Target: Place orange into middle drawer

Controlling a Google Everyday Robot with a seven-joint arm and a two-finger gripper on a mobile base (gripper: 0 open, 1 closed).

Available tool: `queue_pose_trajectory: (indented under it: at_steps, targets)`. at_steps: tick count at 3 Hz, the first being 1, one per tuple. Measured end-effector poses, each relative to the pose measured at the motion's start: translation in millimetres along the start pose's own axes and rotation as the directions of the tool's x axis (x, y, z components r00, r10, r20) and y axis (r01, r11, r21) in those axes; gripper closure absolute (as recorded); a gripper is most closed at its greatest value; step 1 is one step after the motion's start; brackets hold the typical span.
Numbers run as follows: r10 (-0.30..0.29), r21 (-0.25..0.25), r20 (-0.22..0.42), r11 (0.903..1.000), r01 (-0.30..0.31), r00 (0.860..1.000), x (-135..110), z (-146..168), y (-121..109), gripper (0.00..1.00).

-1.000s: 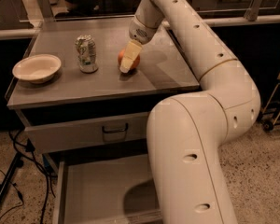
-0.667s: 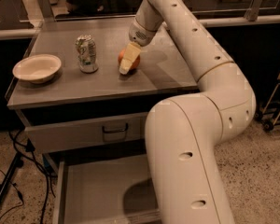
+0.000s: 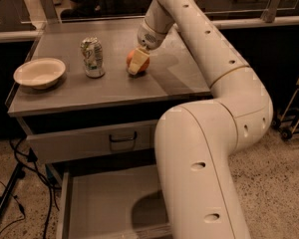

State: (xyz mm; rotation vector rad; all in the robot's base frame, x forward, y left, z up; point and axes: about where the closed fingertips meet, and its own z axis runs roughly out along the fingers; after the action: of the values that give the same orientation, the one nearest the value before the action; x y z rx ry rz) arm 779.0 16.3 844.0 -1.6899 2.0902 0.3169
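The orange [image 3: 131,59] rests on the grey counter top [image 3: 179,78], right of the can. My gripper [image 3: 138,63] is down at the orange, and its cream tip covers the middle of the fruit's front. The orange's left and right sides show. The middle drawer [image 3: 99,200] stands pulled out below the counter, at the bottom of the camera view. Its flat grey floor is bare, and my arm's lower link hides its right part.
A silver and green drinks can [image 3: 92,57] stands left of the orange. A cream shallow bowl [image 3: 39,72] sits at the counter's left end. A shut grey drawer front with a dark loop handle [image 3: 122,139] is above the open drawer. Cables [image 3: 20,183] hang at the left.
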Motion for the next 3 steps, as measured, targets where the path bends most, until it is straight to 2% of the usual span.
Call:
queue_pose_trajectory:
  at_steps: [2,3]
  targets:
    - [0.002,0.005,0.005,1.0,-0.002,1.0,-1,2,-1,0.89]
    - [0.028,0.066,0.013,0.9974,-0.028,1.0,3,-24,-1,1.0]
